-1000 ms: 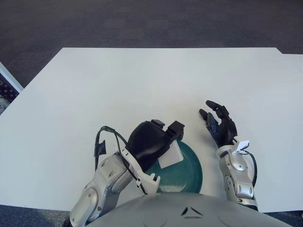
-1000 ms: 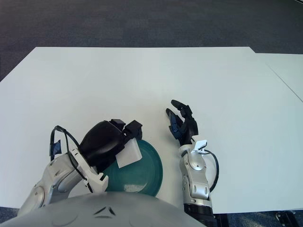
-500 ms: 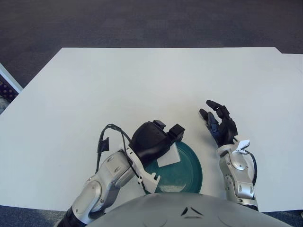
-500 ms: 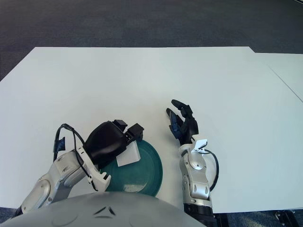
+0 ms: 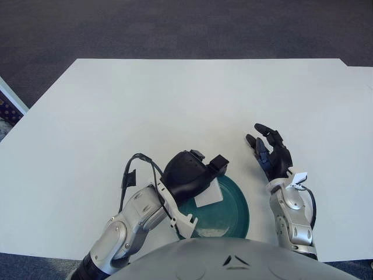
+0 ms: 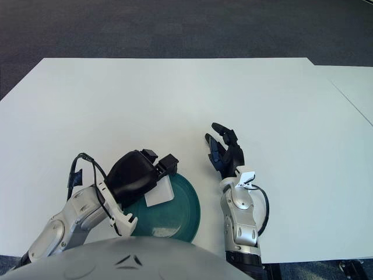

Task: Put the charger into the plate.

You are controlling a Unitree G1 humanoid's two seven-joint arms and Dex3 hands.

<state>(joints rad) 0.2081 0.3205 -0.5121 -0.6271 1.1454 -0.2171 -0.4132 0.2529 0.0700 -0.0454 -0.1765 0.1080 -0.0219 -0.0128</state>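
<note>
Your white table (image 5: 175, 99) fills most of the view, and everything in play sits along its near edge. The teal plate (image 5: 230, 213) lies right at that near edge, about midway along it. Your left hand (image 5: 189, 175) hangs over the plate's left rim, fingers curled around the white charger (image 5: 208, 192), which you hold tilted above the plate's left part; you cannot tell whether its lower corner touches the dish. Your right hand (image 5: 273, 153) shows just right of the plate, nearer the table's right edge, with fingers spread and loose and nothing in them. A black cable (image 5: 137, 166) loops off the left wrist above the tabletop.
</note>
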